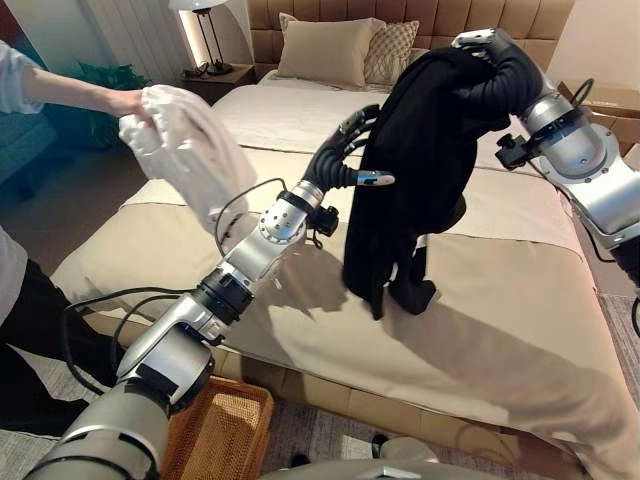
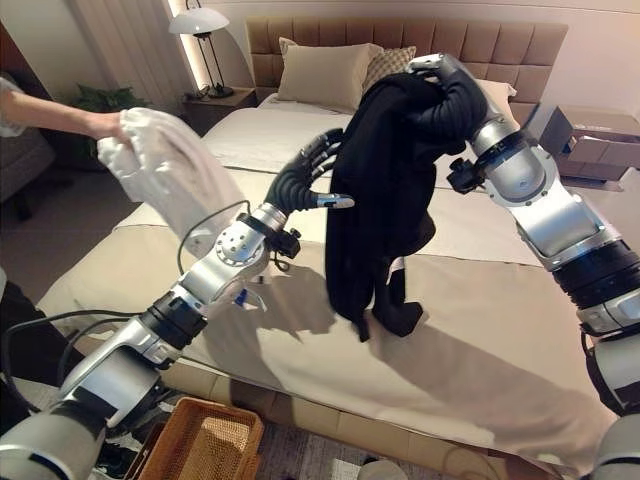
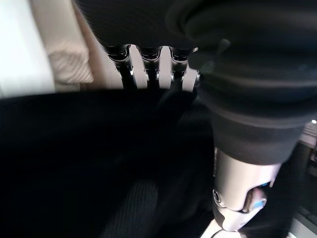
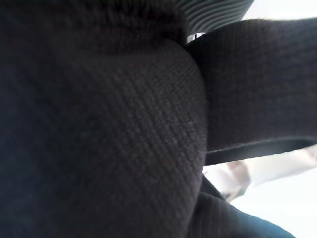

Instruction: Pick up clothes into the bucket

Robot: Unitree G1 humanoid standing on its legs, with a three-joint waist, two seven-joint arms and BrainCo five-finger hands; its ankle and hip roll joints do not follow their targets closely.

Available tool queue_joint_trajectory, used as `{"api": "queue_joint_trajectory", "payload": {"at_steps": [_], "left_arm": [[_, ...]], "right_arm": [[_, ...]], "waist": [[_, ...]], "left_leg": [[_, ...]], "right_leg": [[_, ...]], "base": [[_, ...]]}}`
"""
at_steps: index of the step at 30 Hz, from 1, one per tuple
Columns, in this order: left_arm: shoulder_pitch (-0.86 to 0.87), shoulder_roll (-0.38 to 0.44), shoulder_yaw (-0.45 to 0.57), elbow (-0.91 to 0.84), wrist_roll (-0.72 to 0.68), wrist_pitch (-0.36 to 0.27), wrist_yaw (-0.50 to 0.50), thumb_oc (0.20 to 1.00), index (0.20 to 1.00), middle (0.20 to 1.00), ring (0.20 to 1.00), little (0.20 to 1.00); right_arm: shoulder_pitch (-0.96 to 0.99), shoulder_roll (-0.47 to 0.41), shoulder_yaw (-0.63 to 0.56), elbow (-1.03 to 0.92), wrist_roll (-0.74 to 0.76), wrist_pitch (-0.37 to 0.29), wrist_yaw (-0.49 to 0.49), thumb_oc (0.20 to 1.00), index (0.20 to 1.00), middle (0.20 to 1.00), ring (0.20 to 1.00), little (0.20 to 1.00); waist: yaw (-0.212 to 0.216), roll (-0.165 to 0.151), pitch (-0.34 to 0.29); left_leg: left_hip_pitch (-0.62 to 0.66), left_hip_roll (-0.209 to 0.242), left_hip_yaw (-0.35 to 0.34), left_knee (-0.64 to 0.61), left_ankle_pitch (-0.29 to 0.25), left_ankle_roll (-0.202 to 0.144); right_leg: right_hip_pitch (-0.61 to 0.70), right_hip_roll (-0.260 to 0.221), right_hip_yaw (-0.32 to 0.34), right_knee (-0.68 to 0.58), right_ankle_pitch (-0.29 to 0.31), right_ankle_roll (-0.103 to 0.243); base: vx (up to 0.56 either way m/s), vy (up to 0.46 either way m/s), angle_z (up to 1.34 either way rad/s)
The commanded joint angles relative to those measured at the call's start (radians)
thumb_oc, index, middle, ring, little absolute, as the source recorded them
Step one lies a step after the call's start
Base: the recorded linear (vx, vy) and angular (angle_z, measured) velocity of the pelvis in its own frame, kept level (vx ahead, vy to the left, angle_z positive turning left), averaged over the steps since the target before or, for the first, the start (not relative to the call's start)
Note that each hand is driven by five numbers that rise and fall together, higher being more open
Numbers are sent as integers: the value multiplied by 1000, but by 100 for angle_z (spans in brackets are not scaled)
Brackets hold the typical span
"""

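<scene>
A bedroom: a wide bed [image 1: 500, 330] under a beige cover fills the middle of the head views, with a tufted tan headboard [image 2: 500, 45] behind it, 3 pillows [image 1: 345, 48] resting against that, and a lamp [image 2: 197, 22] on a dark nightstand [image 1: 220, 78] at the far left; a woven orange-brown basket [image 2: 205, 440] stands on the floor at the foot of the bed, near the robot's left arm.

The black garment [image 1: 415, 170] hangs in the air above the bed; its top is bunched over the right hand [image 2: 440, 66], which is raised high near the headboard, and its lower end hangs free just above the beige cover; the cloth drapes over the right hand and hides its fingers, so whether they clutch the fabric or lie straight cannot be told; in the right wrist view dark knit fabric lies close across the lens.

The left hand [image 1: 350, 150] reaches up to the garment's left edge; its fingers are in view beside the black cloth, the thumb [image 1: 375, 179] sticking out straight toward it; it is open and holds nothing.

At the far left a person's hand [image 1: 130, 103] holds up a white garment [image 1: 190, 150] over the bed's edge, well apart from the black one.
</scene>
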Motion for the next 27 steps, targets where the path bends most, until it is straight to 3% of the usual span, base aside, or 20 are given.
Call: {"api": "queue_joint_trajectory", "payload": {"at_steps": [1,3,15,17,18,19,20,21,22,23,24,27], "left_arm": [[-65,-20,-50,58,-97,-19,-39,1000,1000,1000,1000,1000],[-79,-22,-100,47,-132,2,-65,1000,1000,1000,1000,1000],[-97,-107,-108,130,-93,30,-50,1000,1000,1000,1000,1000],[-99,-101,-124,102,-163,33,-78,1000,1000,1000,1000,1000],[-102,-84,-145,76,-234,37,-103,645,645,645,645,645],[-97,-72,-158,46,-309,48,-131,200,200,200,200,200],[-92,-63,-162,36,-331,49,-136,200,200,200,200,200],[-82,-54,-162,19,-375,56,-153,200,200,200,200,200],[-72,-47,-164,2,-414,63,-165,200,200,200,200,200],[-61,-35,-163,-9,-433,64,-169,200,200,200,200,200],[-49,-33,-156,-19,-464,70,-175,200,200,200,200,200],[-27,-2,-138,-56,-488,66,-175,200,200,200,200,200]], "right_arm": [[-40,-8,-37,-56,80,-58,-9,200,200,200,200,200],[-18,1,-44,-98,91,-66,-4,200,200,200,200,200],[30,52,-113,-197,98,-84,-11,200,200,200,200,200],[37,60,-112,-212,115,-86,-3,200,200,200,200,200],[36,57,-104,-217,121,-86,1,200,200,200,200,200],[40,63,-98,-215,131,-89,4,200,200,200,200,200],[43,70,-93,-213,132,-89,4,200,200,200,200,200],[47,71,-94,-212,133,-90,2,322,322,322,322,322],[50,74,-93,-214,134,-93,1,322,322,322,322,322],[57,76,-96,-214,135,-94,-1,912,912,912,912,912],[70,83,-109,-210,139,-98,-6,1000,1000,1000,1000,1000],[114,91,-165,-210,144,-106,-29,1000,1000,1000,1000,1000]], "waist": [[24,-44,-69],[25,-36,-68],[35,-30,-53],[35,-28,-53],[34,-25,-55],[33,-23,-57],[33,-23,-58],[32,-23,-60],[33,-23,-61],[32,-22,-63],[32,-22,-64],[32,-20,-65]], "left_leg": [[1,-15,-19,109,-127,-22],[2,-15,-29,111,-125,-23],[-6,-16,-51,115,-118,-26],[-7,-16,-55,112,-115,-27],[-8,-16,-55,110,-112,-28],[-8,-16,-56,108,-111,-28],[-8,-16,-56,106,-110,-29],[-8,-16,-56,106,-110,-29],[-8,-16,-56,105,-110,-29],[-7,-16,-57,104,-109,-29],[-7,-16,-57,104,-109,-29],[-7,-16,-58,103,-109,-29]], "right_leg": [[-13,-51,-29,29,8,38],[-4,-51,-42,25,5,37],[12,-56,-68,17,2,33],[11,-58,-70,12,3,33],[11,-57,-69,12,4,34],[11,-58,-70,10,5,34],[11,-57,-70,8,6,34],[12,-57,-71,8,6,34],[12,-57,-71,7,7,33],[12,-58,-70,5,7,34],[14,-58,-72,4,8,33],[15,-57,-72,4,7,33]], "base": [[15,-23,6],[9,-13,7],[-7,-8,7],[-18,-2,4],[-10,4,6],[-5,4,4],[2,1,4],[0,0,0],[0,0,0],[0,0,0],[0,0,0],[0,0,0]]}}
